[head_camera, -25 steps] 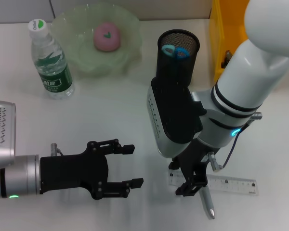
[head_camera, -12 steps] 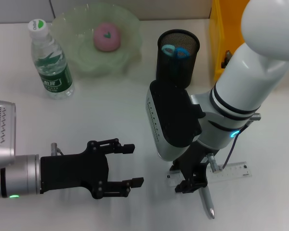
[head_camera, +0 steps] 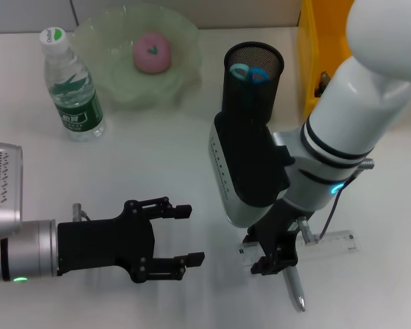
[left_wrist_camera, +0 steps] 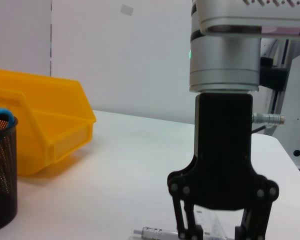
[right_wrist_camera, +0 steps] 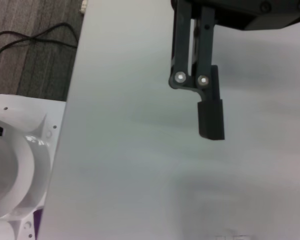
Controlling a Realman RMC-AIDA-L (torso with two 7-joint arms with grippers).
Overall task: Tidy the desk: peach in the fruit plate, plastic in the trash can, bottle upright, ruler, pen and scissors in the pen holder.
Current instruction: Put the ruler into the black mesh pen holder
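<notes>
Head view first: the white table (head_camera: 157,164) fills the scene, and the yellow bin (head_camera: 314,55) sits at its far right edge, well beyond the right gripper's fingers. The right gripper (head_camera: 274,257) is down at the near side of the table, its fingers planted on the near-left end of the ruler (head_camera: 329,245); whether they are clamped on it or just resting there cannot be told. The fruit plate (head_camera: 123,75) lies far off, up and left of those fingers, with the peach (head_camera: 151,53) inside it. The left gripper (head_camera: 185,235) hangs low over bare table, fingers spread wide with nothing between them. The pen holder (head_camera: 252,82) stands straight beyond the right fingers, blue scissors (head_camera: 250,72) handles poking from its rim. The bottle (head_camera: 72,86) is upright, far beyond the left fingers. The pen (head_camera: 294,288) sticks out nearside from under the right fingers, at the ruler's left part.
</notes>
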